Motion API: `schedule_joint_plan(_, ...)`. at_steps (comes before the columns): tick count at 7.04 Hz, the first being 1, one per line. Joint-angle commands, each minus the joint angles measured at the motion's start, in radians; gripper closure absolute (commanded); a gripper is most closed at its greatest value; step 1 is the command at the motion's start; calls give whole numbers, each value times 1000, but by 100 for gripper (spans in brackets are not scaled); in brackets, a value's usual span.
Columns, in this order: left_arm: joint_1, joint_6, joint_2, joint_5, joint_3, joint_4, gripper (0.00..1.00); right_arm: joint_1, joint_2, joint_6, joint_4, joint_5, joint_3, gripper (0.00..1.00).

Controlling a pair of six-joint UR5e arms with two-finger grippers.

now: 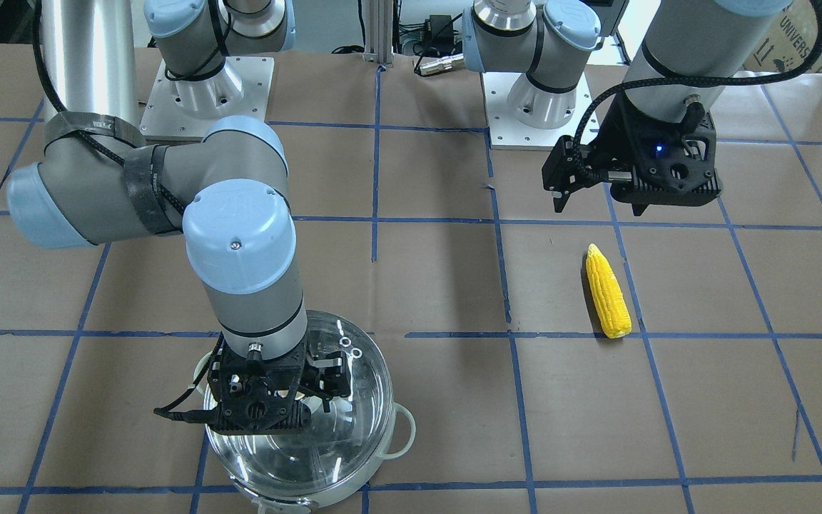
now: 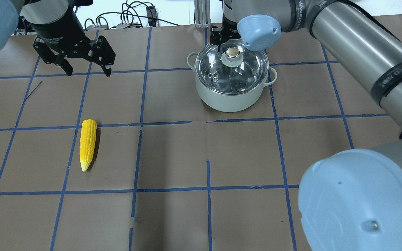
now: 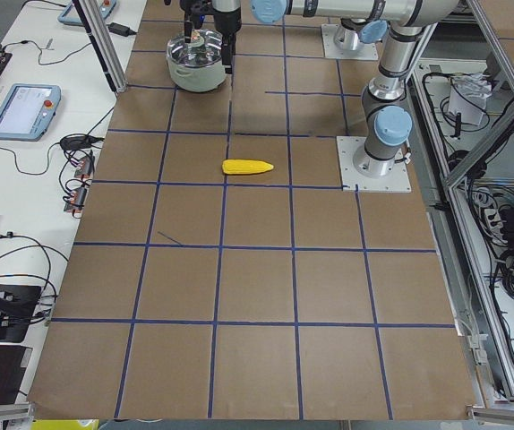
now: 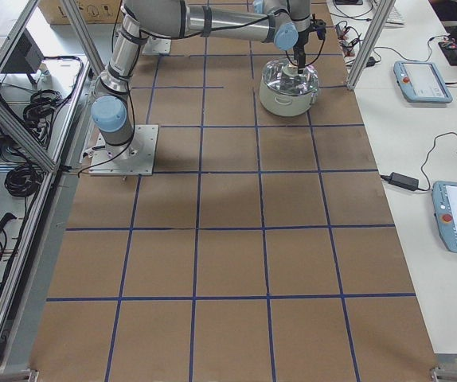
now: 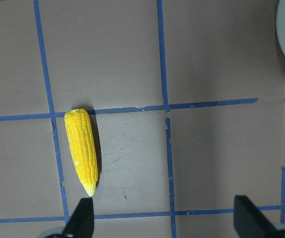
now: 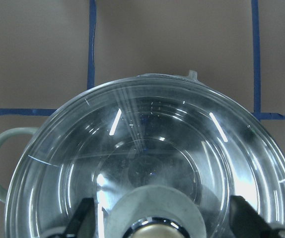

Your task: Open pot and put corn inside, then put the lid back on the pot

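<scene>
- Right gripper (image 6: 161, 210) hovered above the knob (image 2: 233, 52), jaws apart.
- Lid (image 2: 222, 75) sat on pot (image 2: 227, 101).
- Left gripper (image 2: 88, 70), jaws apart, hovered near corn (image 2: 87, 143).

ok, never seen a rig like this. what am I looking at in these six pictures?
There are two robot arms bolted to a paper-covered table marked with a blue tape grid. Each arm ends in two-finger jaws.

Four pictures come from fixed cameras: one facing the robot, one over its shoulders, and one at each end of the table. The other two come from cameras on the wrists, looking down between the jaws.

On the table are a yellow corn cob lying flat and a pale pot with its glass lid on.

The left arm hangs above the table near the corn, with its jaws open and empty. The right arm reaches over the pot, and its jaws are open on either side of the lid's knob, not closed on it. Nothing is held.
</scene>
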Motion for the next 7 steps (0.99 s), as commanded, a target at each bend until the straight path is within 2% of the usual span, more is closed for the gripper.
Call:
schedule_joint_plan(1,1,-3,-2,-1,13,1,0,-7,-13,-6,-8,2,19,6)
schedule_joint_plan(4,-1,-9,12,-2,17,1,0,8,-15,0,-2,-1,25,8)
schedule_joint_plan(7,-1,-9,12,-2,16,1,0,7,-15,-6,2,-1,28,28)
